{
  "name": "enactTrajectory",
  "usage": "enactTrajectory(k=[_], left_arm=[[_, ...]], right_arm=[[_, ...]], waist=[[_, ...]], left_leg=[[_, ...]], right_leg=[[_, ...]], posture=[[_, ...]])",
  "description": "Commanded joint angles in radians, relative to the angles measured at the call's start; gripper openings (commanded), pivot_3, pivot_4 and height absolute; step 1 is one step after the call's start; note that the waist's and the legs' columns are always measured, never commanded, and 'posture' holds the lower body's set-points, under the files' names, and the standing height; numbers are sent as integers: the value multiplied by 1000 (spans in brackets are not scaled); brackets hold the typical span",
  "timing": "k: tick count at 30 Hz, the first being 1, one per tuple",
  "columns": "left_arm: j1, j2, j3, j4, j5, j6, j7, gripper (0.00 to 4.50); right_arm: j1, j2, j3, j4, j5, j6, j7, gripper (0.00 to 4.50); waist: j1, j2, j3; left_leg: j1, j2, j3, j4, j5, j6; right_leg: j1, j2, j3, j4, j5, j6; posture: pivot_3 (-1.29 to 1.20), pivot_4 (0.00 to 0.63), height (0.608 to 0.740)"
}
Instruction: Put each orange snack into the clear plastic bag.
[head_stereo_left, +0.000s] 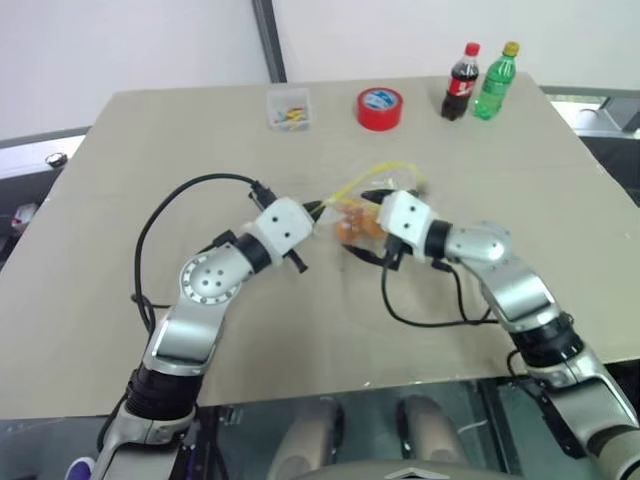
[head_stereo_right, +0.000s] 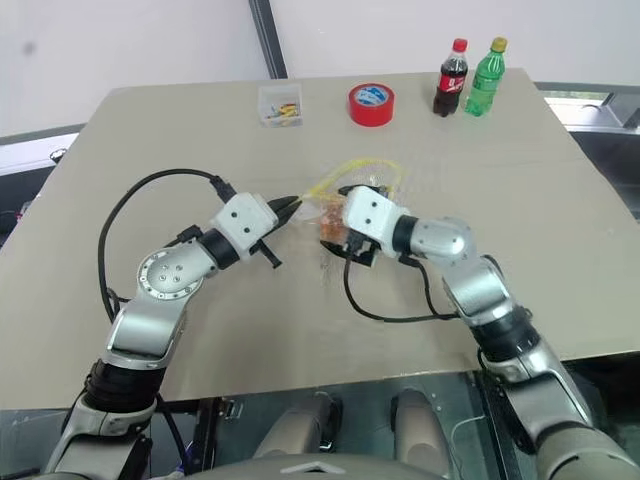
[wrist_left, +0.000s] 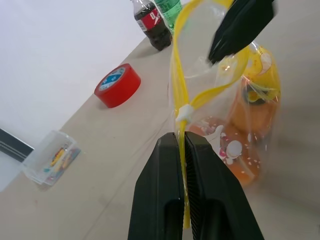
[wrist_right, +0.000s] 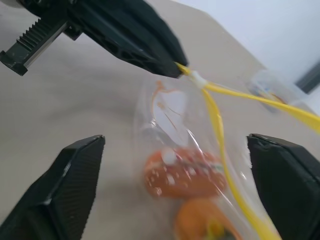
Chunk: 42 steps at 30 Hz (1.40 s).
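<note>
Bag (wrist_left: 220, 120): thin clear film, limp and slippery, held above mid-desk (head_stereo_left: 300, 340); best taken by its stiffer yellow seal strip. Left end effector (wrist_left: 184, 150) clamped on that strip. Right end effector (wrist_right: 175, 190) spread wide, empty, facing the bag. Snacks (wrist_right: 182, 172): two, both inside the bag; light, probably crushable, so handle gently.

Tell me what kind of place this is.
Probably a lab or test setup: a plain tan table against a white wall, holding unrelated props: a red tape roll, two soda bottles and a small clear box.
</note>
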Motion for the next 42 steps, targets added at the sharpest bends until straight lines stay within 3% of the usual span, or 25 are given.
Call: enactTrajectory(k=[1, 5, 9, 20, 21, 23, 24, 26, 35, 37, 40, 42], left_arm=[[-10, 1, 50, -12, -51, 1, -5, 0], [-8, 13, 64, -9, -93, -14, -37, 0], [-4, 23, 68, -24, -115, -10, -52, 0], [8, 42, 72, -56, -123, -3, -50, 0], [8, 42, 71, -58, -122, -2, -49, 0], [11, 42, 69, -63, -123, -3, -49, 0], [11, 42, 69, -64, -123, -3, -50, 0], [14, 44, 69, -66, -126, -5, -52, 0], [22, 62, 61, -66, -127, -32, -68, 0], [24, 64, 60, -66, -129, -37, -69, 0], [28, 65, 60, -68, -132, -39, -69, 0], [28, 65, 60, -66, -133, -41, -70, 0]], right_arm=[[17, -92, -70, -52, -64, -21, -29, 4474], [-18, -190, -41, 134, -255, -186, -141, 4474], [-104, -167, -18, 308, -337, -296, -218, 4474], [-178, -115, -33, 407, -333, -432, -204, 4474], [-180, -114, -35, 408, -331, -438, -201, 3925], [-184, -112, -38, 406, -325, -448, -191, 3349], [-186, -112, -39, 405, -320, -453, -183, 2781], [-186, -113, -41, 398, -310, -457, -166, 2114], [-200, -134, -59, 401, -279, -471, -103, 2114], [-203, -137, -58, 415, -283, -478, -102, 1552], [-205, -138, -61, 422, -285, -484, -103, 282], [-206, -140, -63, 424, -286, -486, -104, 73]], waist=[[0, 0, 0], [2, 0, 0], [-7, 0, 0], [1, -1, 0], [1, -1, 0], [0, -1, 0], [-1, -1, 0], [-2, -1, 0], [-2, -1, 0], [-2, -1, 0], [-2, -1, 0], [-2, -1, 0]], left_leg=[[0, 0, 0, 0, 0, 0], [1, 0, 1, 1, 0, 0], [1, 1, 3, 0, 0, 0], [0, 0, 2, 0, 0, 0], [1, 0, 2, 0, 0, 0], [1, 0, 2, 0, 0, 0], [1, 0, 2, 0, 0, 0], [1, 0, 2, 0, 0, 0], [1, 0, 2, 0, 0, 0], [1, 0, 2, 0, 0, 0], [1, 0, 2, 0, 0, 0], [1, 0, 2, 0, 0, 0]], right_leg=[[0, 0, 0, 0, 0, 0], [1, 0, 0, 0, 0, 0], [0, 0, 2, 1, 0, 0], [0, 0, 2, -1, 0, 0], [0, 0, 2, -1, 0, 0], [0, 0, 2, -1, 0, 0], [0, 0, 2, -1, 0, 0], [0, 0, 2, -1, 0, 0], [0, 0, 2, -1, 0, 0], [0, 0, 2, -1, 0, 0], [0, 0, 2, -1, 0, 0], [0, 0, 2, -1, 0, 0]], posture=[[0, 150, 740], [0, 150, 740], [0, 150, 740], [0, 150, 740], [0, 150, 740], [0, 150, 740], [0, 150, 740], [0, 150, 740], [0, 150, 740], [0, 150, 740], [0, 150, 740], [0, 150, 740]])
